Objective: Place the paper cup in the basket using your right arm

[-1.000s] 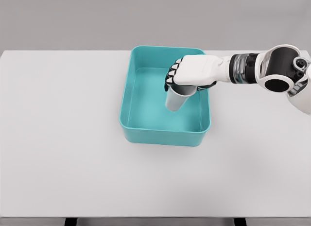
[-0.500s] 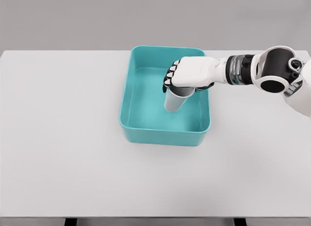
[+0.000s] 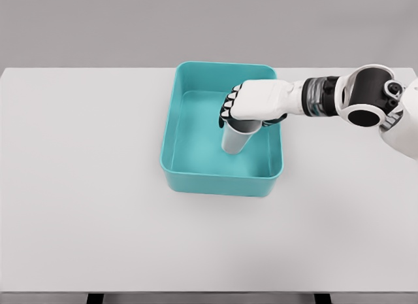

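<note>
A white paper cup (image 3: 236, 139) stands upright inside the teal basket (image 3: 179, 98), with its base near the basket floor. My right hand (image 3: 247, 108) covers part of the cup's rim from above, and its fingers are curled around the cup's top. The right arm reaches in from the right edge, over the basket's right wall. The cup's mouth is partly hidden under the palm. No left arm shows in the head view.
The basket sits at the middle of a white table (image 3: 85, 186). A grey wall runs behind the table's far edge.
The hand and cup have shifted slightly lower in the basket. The grip holds.
</note>
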